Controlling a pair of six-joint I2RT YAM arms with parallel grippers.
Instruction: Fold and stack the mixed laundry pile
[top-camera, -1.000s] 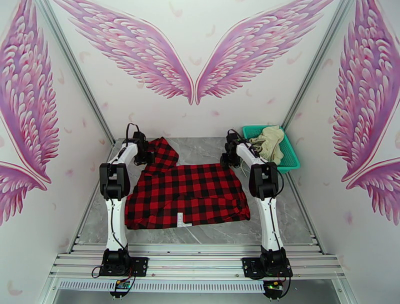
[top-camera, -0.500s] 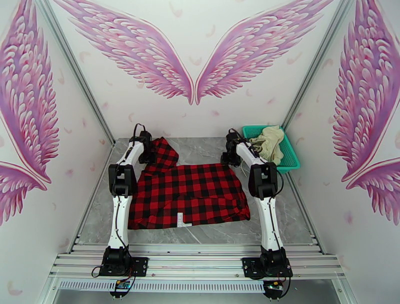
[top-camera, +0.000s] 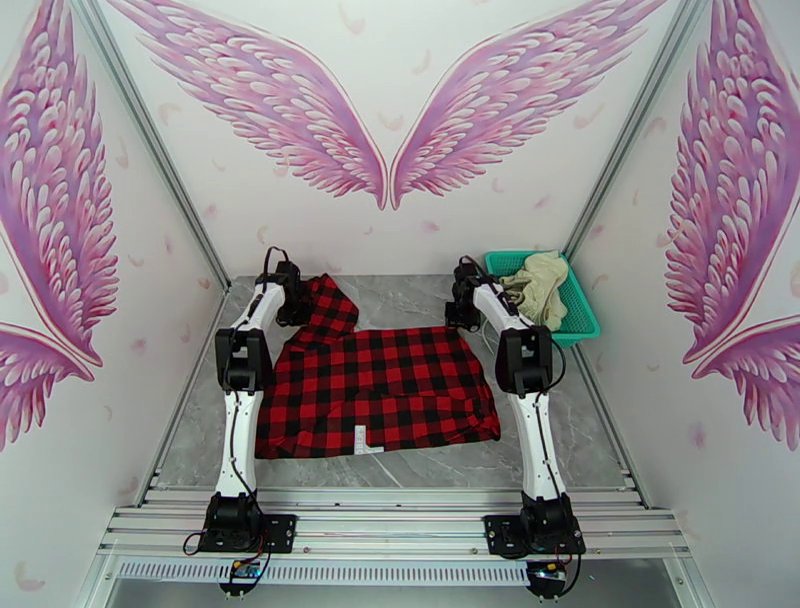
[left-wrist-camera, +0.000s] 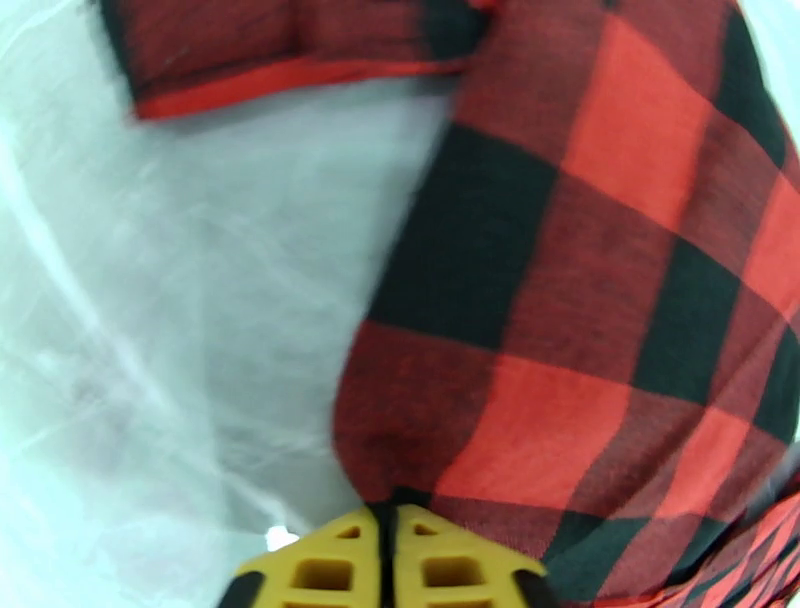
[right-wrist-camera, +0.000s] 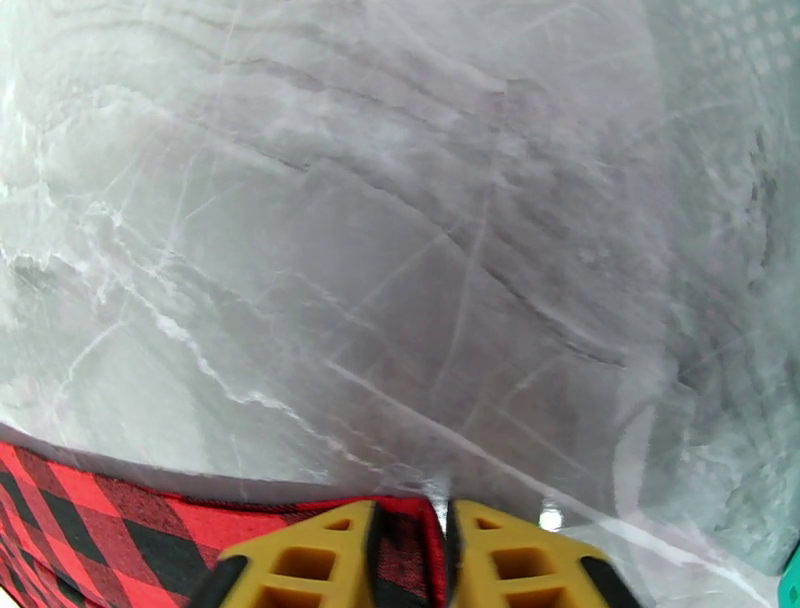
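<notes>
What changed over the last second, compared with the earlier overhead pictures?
The left arm swung inward, and the left gripper closed on the sleeve edge of the checked shirt. The right gripper closed on the shirt's far right corner. The shirt still lies spread on the table, and the beige cloth stays in the teal basket.

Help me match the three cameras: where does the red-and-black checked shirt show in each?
Top external: red-and-black checked shirt spread mid-table between the arms.
Left wrist: right half of the frame, its edge pinched in the left gripper.
Right wrist: bottom-left strip, its corner clamped in the right gripper.
Shared landmark: grey marble table.
</notes>
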